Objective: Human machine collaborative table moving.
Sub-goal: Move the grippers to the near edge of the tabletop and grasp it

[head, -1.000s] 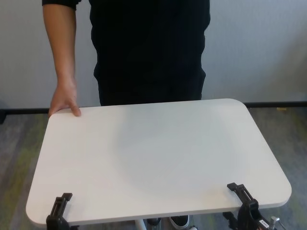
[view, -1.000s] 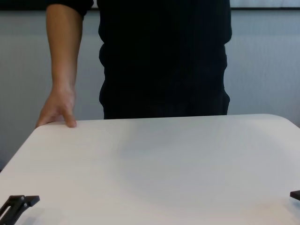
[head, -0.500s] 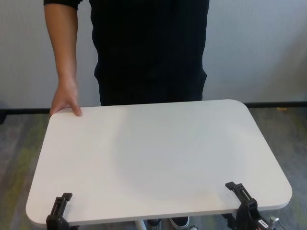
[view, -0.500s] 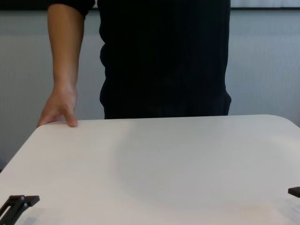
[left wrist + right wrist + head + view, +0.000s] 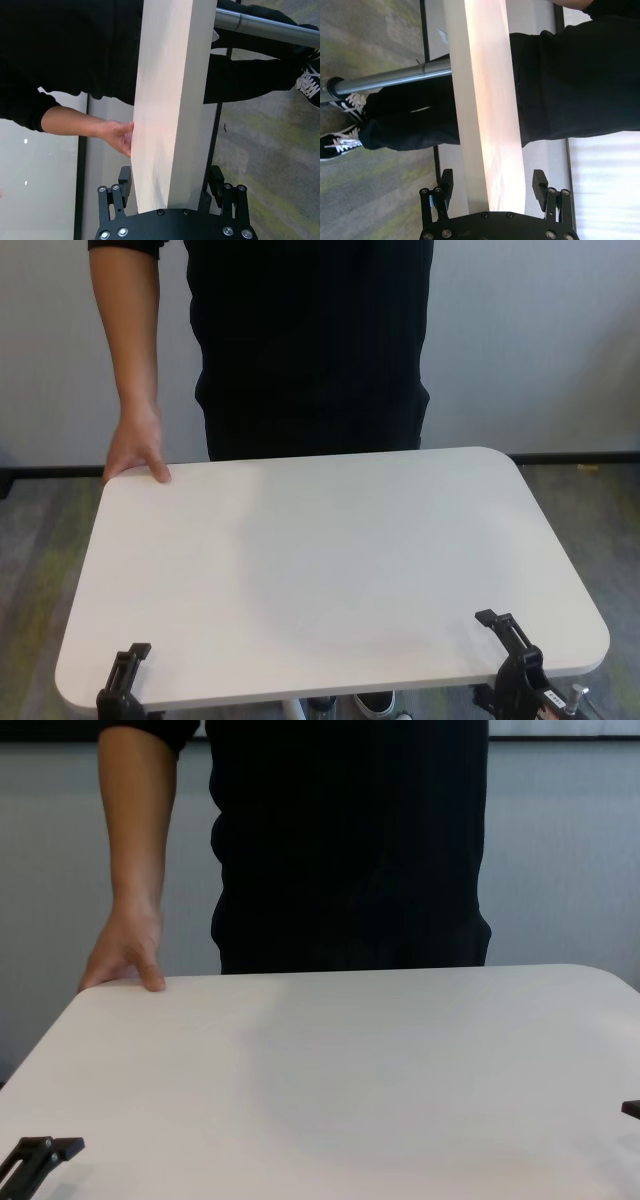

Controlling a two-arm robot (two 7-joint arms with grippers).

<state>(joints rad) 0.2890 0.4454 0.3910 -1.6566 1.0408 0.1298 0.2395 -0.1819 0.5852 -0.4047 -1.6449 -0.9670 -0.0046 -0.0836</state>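
- Desk (image 5: 330, 560) sits between me and the human (image 5: 310, 340), whose hand (image 5: 135, 452) holds the far corner.
- Left gripper (image 5: 170, 197) and right gripper (image 5: 492, 192) straddle the near edge, jaws wide, unclamped.
- I'd match his pace and keep it level.

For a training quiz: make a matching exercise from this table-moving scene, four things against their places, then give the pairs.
Things:
1. left gripper
2. right gripper
3. person's hand
4. grey pole

Places:
A. on the far corner of the table, robot's left side
B. under the tabletop
C. near edge, robot's right
D. near edge, robot's left

Pairs: 1-D, 2-C, 3-A, 4-B
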